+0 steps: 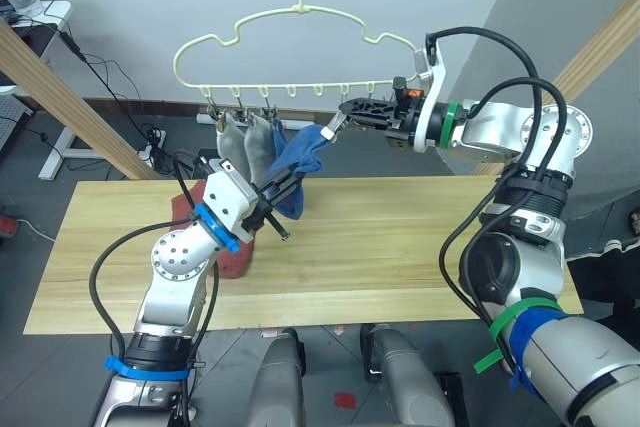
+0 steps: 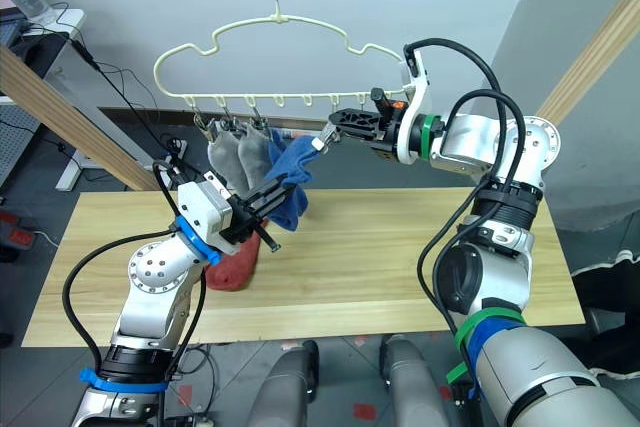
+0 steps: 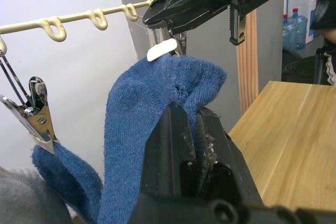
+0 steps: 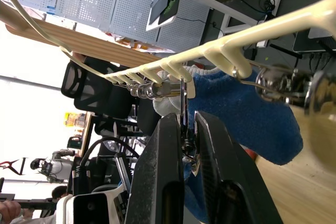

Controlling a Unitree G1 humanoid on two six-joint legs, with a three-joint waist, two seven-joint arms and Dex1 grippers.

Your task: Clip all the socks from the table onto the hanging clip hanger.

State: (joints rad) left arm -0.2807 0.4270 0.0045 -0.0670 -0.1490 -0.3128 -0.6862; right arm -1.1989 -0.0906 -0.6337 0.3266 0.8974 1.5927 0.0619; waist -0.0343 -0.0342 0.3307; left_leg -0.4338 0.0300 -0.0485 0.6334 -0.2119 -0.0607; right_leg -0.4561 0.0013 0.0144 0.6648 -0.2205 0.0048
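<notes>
Socks are going up on the clip hanger (image 1: 300, 42), and the one that matters now is the blue sock (image 1: 298, 159) held up just under the hanger's bottom bar. The left gripper (image 1: 272, 197) has its fingers (image 3: 173, 145) clamped on this sock from below, and the sock's top edge pokes up past them toward the hanger. The right gripper (image 1: 350, 112) reaches in from the right end of the hanger, and its fingers (image 4: 173, 182) are pressed together on a small metal clip (image 3: 164, 48), which I think squeezes it open. That clip's jaws are already over the sock's top edge. So the sock lies straight below the clip, with its long side hanging down toward the tabletop (image 1: 400, 247). I think the next move is a small lift, so the sock's edge slips up into the clip's mouth before the right fingers let go. The left gripper is the one that holds it there. Beside this clip on the hanger, another blue sock (image 3: 63, 166) already hangs from its own clip, and two grey socks (image 1: 245, 142) hang further along. A rust-red sock (image 2: 235, 267) lies on the tabletop below the hanger, close under the left arm, waiting for its turn.
</notes>
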